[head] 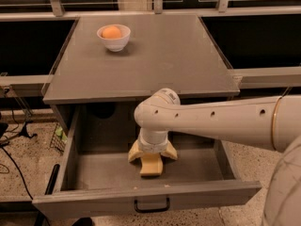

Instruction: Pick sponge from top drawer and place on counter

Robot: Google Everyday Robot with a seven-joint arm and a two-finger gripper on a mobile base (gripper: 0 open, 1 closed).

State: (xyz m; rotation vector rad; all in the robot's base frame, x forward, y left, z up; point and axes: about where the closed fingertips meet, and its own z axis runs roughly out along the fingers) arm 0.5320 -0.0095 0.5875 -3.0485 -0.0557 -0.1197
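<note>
Reaching down into the drawer point(96, 173), the gripper point(151, 155) is hanging over the middle of the drawer's floor, pointing straight down. The sponge point(151, 166) is lying directly beneath it, inside the drawer, with its pale yellow end sticking out toward the drawer's front panel. The gripper is closing over the sponge but is not clamping it yet.

The wrist is rising upright out of the drawer to a rounded white joint, and from there the arm point(216, 121) is stretching away level, crossing above the drawer's right wall and leaving the view on that side.

The drawer is standing pulled well out. Its grey floor is showing on both sides of the sponge, and its black handle point(152, 205) is sitting at the centre of the front panel.

The counter point(160, 60) is lying above the drawer's back part and running on behind it — flat, grey and matte. A white bowl point(114, 37) is resting on it well behind the drawer, toward the drawer's left side, and an orange point(112, 31) is sitting inside the bowl.

Speckled floor point(28, 173) is showing left of the drawer, with dark cables point(11, 160) trailing over it.
</note>
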